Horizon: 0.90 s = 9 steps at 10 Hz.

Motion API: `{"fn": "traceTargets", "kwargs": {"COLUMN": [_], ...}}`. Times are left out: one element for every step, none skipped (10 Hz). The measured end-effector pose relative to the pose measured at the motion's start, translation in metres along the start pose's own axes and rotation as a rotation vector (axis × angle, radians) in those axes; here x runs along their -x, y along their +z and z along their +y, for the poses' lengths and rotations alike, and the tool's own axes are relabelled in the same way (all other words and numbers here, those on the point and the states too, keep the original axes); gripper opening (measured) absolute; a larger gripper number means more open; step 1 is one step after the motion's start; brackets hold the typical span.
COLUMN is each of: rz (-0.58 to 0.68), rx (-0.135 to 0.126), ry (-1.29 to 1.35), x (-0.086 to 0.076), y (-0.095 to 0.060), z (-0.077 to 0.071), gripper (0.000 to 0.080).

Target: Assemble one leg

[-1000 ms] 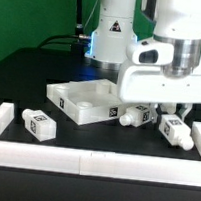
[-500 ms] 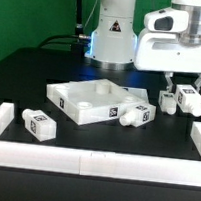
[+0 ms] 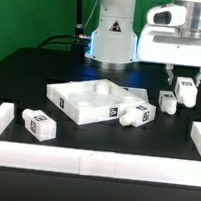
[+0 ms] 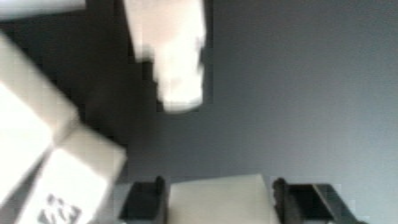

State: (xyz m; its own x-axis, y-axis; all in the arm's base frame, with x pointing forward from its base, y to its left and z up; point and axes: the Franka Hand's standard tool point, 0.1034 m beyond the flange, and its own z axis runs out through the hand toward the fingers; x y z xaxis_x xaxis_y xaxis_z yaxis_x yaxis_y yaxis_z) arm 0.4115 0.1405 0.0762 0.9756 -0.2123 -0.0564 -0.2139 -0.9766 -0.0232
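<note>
**Q:** Item one, the fingers?
**A:** Clenched on a white leg, tag facing out, held clear above the black counter at the exterior view's right.

**Q:** Loose stock?
**A:** Second leg, on the counter near the held one. Third leg, just beside the square top. Fourth leg, well apart at the exterior view's left. White rail along the front.

**Q:** Wrist view?
**A:** Blurred. A white part sits between two dark fingers.

tabletop | loose leg beside it, the exterior view's right | second leg opposite side
</note>
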Motion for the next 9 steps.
{"fn": "traceTargets", "kwargs": {"rz": [0.006,0.007,0.010,0.012,0.011,0.045,0.042,0.043,0.047], "rx": [0.001,0.003,0.001,0.000,0.001,-0.012,-0.009,-0.007,-0.006], "ry": [0.030,0.042,0.023,0.023,0.019,0.012,-0.014,-0.029,-0.041], "x": [0.017,0.024,0.020,0.019,0.021,0.028,0.039,0.046,0.051], "y": [0.006,0.009,0.007,0.007,0.008,0.015,0.023,0.031,0.039], "z": [-0.003,-0.006,-0.005,-0.005,-0.007,-0.018,-0.025,-0.029,-0.032], "gripper": [0.0291,0.0291,0.0291,0.0291,0.0291,0.0291,0.0291,0.0291,0.0291]}}
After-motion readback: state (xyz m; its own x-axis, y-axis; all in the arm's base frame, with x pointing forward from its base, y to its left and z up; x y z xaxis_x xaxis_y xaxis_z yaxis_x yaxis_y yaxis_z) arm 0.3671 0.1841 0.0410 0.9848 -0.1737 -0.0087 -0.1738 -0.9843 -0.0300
